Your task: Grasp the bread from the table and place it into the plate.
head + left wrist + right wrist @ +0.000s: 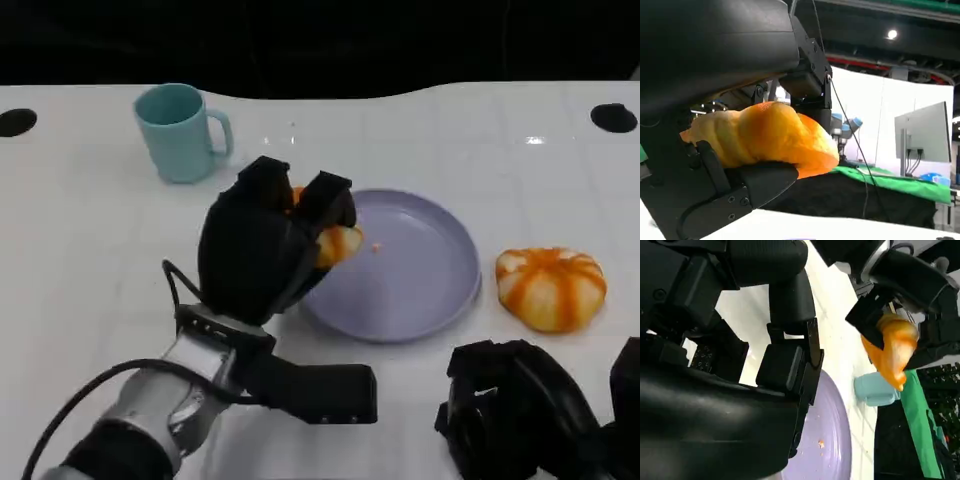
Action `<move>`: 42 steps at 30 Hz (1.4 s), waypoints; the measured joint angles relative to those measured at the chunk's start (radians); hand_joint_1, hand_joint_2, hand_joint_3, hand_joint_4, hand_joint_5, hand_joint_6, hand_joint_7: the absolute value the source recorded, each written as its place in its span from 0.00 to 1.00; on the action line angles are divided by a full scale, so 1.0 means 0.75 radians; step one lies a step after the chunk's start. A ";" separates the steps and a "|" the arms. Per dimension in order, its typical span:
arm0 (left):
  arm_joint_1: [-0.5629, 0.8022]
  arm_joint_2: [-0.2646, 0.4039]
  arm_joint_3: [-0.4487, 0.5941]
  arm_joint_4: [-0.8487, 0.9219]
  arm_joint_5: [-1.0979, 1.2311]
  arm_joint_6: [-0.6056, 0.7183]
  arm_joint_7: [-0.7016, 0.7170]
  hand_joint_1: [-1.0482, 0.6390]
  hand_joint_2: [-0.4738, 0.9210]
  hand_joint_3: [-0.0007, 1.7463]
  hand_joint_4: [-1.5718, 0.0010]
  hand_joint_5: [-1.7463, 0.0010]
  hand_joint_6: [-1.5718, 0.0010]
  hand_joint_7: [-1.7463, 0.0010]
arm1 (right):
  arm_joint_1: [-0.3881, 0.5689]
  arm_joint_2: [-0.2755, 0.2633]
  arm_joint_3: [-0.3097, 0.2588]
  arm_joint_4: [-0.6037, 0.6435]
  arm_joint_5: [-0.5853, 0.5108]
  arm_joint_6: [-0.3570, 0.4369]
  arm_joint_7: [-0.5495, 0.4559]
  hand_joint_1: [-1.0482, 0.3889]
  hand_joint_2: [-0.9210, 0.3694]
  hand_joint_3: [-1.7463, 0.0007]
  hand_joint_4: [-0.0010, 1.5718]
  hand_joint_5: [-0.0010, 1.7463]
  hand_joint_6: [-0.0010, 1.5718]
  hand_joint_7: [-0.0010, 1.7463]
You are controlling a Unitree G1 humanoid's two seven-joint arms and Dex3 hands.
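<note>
Closest to the camera, at the table's near edge, the right hand (530,415) hovers above the white table (90,270). From the head view it is a dark bunch of fingers, and the right wrist view shows them bent inward with nothing between them, so it holds nothing. It hovers just short of the plate's near rim and near a second piece of bread (551,288), a round orange-and-white striped loaf lying on the table just beside the plate's right edge.

Further in, the left hand (262,245) is raised over the left rim of the lavender plate (420,280). Its fingers are wrapped around the bread (336,243), a golden-orange twisted piece whose end pokes out of the hand toward the plate's middle. The left wrist view shows this plainly: the bread (765,140) is clamped between a finger (810,82) above and another finger beneath it. In the right wrist view the same piece (892,350) hangs in the left hand's grasp above the plate (832,440), clear of its surface. A few small crumbs lie on the plate.

Behind the left hand, toward the far left of the table, a teal mug (180,132) stands upright with its handle pointing right, well apart from the plate.
</note>
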 measured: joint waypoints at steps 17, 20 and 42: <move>-0.247 -0.151 -0.023 0.398 -0.177 -0.163 -0.240 0.43 0.57 0.76 0.44 0.04 0.52 0.17 | -0.004 0.003 0.003 0.006 0.002 -0.006 0.014 0.00 0.72 0.16 0.96 0.78 1.00 0.59; -0.255 -0.150 -0.020 0.423 -0.216 -0.189 -0.348 0.40 0.65 0.62 0.48 0.13 0.54 0.36 | -0.004 0.003 0.009 0.006 -0.004 -0.008 0.009 0.00 0.72 0.15 0.96 0.78 1.00 0.59; -0.293 -0.121 -0.103 0.304 -0.214 0.031 -0.960 0.00 1.00 0.20 1.00 0.64 1.00 0.85 | 0.018 -0.010 0.030 0.000 -0.001 -0.022 0.019 0.00 0.74 0.14 0.97 0.77 1.00 0.58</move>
